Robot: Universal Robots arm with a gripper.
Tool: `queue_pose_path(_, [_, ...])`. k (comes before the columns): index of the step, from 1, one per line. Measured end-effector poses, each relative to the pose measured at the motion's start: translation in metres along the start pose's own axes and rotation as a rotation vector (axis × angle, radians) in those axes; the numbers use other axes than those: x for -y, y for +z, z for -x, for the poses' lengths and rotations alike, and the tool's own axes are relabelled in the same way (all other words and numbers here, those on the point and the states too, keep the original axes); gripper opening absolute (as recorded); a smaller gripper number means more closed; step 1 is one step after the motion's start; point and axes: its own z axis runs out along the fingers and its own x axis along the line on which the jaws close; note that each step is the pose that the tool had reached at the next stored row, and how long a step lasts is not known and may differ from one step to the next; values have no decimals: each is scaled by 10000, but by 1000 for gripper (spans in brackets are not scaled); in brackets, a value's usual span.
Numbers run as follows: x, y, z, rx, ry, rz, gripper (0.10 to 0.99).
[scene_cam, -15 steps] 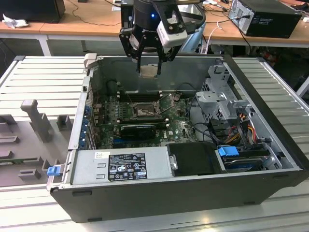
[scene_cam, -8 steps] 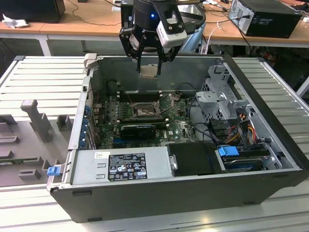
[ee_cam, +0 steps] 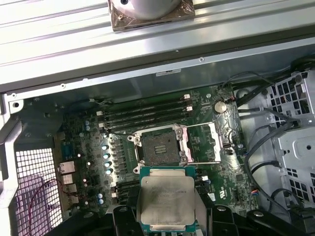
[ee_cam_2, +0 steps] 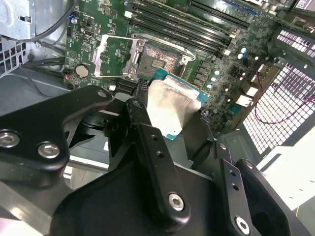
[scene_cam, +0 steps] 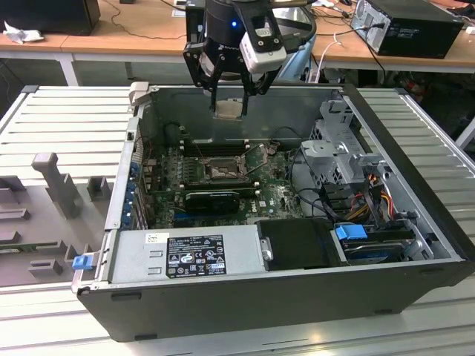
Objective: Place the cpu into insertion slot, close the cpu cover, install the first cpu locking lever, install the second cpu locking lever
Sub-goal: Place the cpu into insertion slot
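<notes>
The tool [scene_cam: 228, 102] grips the cpu [scene_cam: 228, 110] by its edges, holding it level above the open computer case [scene_cam: 282, 297]. Below it, in the first wrist view, the insertion slot [ee_cam: 160, 147] lies bare (pin field exposed), with the cpu cover [ee_cam: 214, 141] swung open just beside it.
</notes>
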Motion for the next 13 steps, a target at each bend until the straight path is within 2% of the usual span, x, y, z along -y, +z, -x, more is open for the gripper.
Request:
queue_pose_path(3, [0,0,0,4,53,1,525])
queue_pose_path(13, [0,1,0,68,761,14,525])
